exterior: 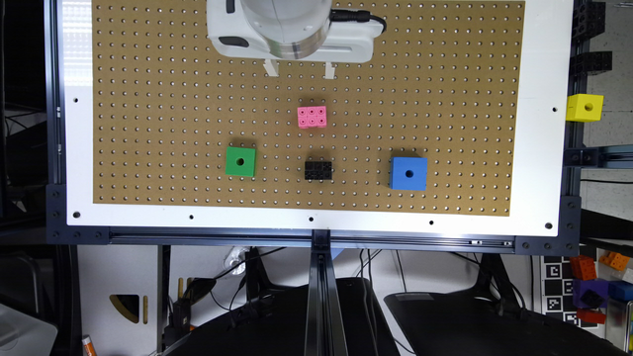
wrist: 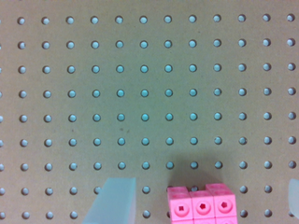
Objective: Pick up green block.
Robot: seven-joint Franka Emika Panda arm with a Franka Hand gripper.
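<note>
From my station, the exterior view shows the gripper (exterior: 300, 69) at the top centre of the frame, hanging over the brown pegboard (exterior: 445, 74). The two white fingers (exterior: 270, 67) point down toward the board with clear space between them.

In the wrist view, the pale fingers (wrist: 114, 200) appear at the lower edge, one on each side, with bare board and part of a brick between them — I read the jaws as spread wide and holding nothing.

The green block (exterior: 241, 161) sits in the lower left part of the pegboard in the exterior view, flat on the board, its round hole facing the camera. It lies well apart from the gripper, below it and toward the exterior view's left.

Other items on the board:
- A pink studded brick (exterior: 312, 117) at centre frame, just below the gripper; in the wrist view it sits at the lower edge (wrist: 202, 205), between the fingers but not touching either.
- A black studded brick (exterior: 318, 170) below the pink one, between the green block and a blue cube (exterior: 408, 173).
- The blue cube at lower right, also with a round hole.

A yellow cube (exterior: 585, 107) with a hole sits off the board at the right edge of the frame — beside the white border (exterior: 544, 123) of the table.
</note>
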